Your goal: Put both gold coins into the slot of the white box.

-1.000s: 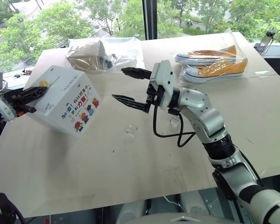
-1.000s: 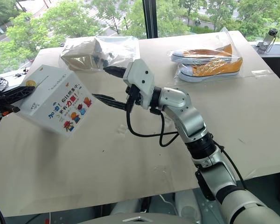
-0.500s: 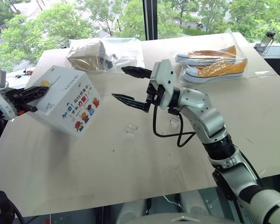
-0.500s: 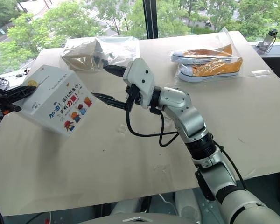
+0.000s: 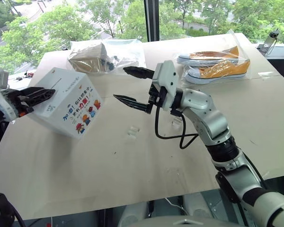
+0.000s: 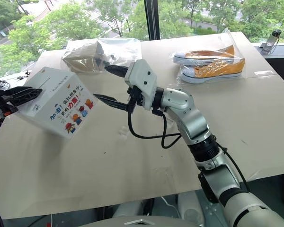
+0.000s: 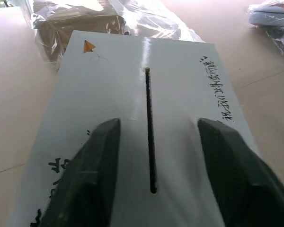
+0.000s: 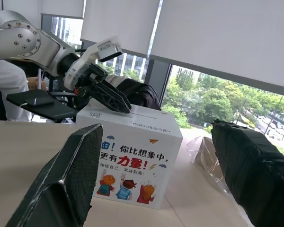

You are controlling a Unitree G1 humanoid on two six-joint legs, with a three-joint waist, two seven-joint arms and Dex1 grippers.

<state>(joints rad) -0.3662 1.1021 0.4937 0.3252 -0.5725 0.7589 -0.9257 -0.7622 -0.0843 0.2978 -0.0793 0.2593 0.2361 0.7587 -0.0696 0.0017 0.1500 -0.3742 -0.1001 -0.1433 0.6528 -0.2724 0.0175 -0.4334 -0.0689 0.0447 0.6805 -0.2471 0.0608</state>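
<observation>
Step in hand, at a guess: getting a coin down the slot (image 7: 149, 127) of the white box (image 5: 68, 106).

L gripper (image 5: 41, 97) right over the box's plain top face. Wide open, nothing between the two black fingers (image 7: 99, 161). One finger on each side of the slot, tips just above the face or maybe touching it; hard to tell from here.

R gripper (image 5: 119, 84) up in the air over the middle of the table (image 5: 132, 179), well apart from the box. Wide open too, empty, tips aimed toward the box.

Box at the left side of the table, standing upright. Cartoon side faces front and right, plain side faces straight up. Nothing props it up.

Slot = thin dark line down the middle of the plain face. Long way runs straight ahead from the L gripper, same way the fingers point, toward the clear bag w/ the brown parcel (image 5: 92, 56). Stops short of both edges.

To do it well:
- Turn the coin so its thin edge lines up w/ the long way of the slot.
- Hold it over the middle of the slot, not near an end.
- Let go only once the edge is in.
- Don't push down on the box; might tip.
</observation>
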